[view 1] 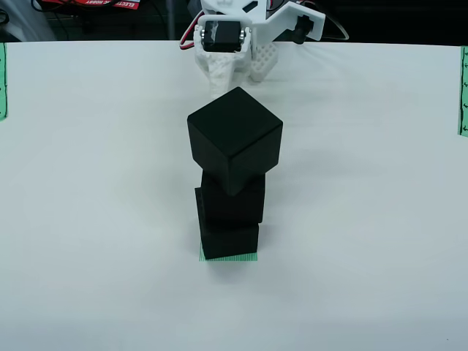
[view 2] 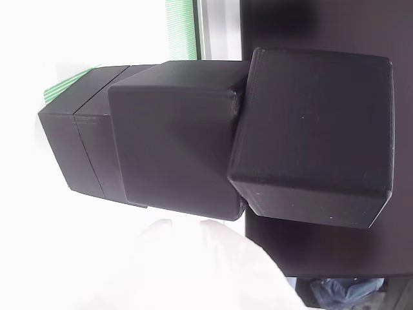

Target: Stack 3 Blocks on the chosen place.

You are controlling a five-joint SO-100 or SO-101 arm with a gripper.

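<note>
White plastic two-finger gripper (view 1: pixel 232 72) sits at the far edge of the pale desk (view 1: pixel 88 205) in the view from the front, close behind the stack and with none of the cubes in its hold; its fingers run together against the bright surface, so I cannot tell how far apart they stand. All three matte black cubes are piled on the green striped square patch (view 1: pixel 229 258), which peeks out under the near edge of the bottom cube (view 1: pixel 229 240). The middle cube (view 1: pixel 231 201) sits roughly square on it, while the top cube (view 1: pixel 234 139) is turned corner-forward, and the sideways view from the side shows the top cube (view 2: pixel 316 135) twisted and tilted against the middle cube (view 2: pixel 174 148), overhanging it, with the bottom cube (view 2: pixel 97 148) next to the desk. By the look of them the cubes are rigid, light, probably printed plastic, with a dull finish that should grip well enough and slightly rounded edges that will not. Should the top one need squaring, I would take it across two opposite flat faces, near mid-height, with the fingers turned to match its rotation and not across a corner. Any sideways push is the risk, since a light, skewed column like this would likely topple rather than slide.
</note>
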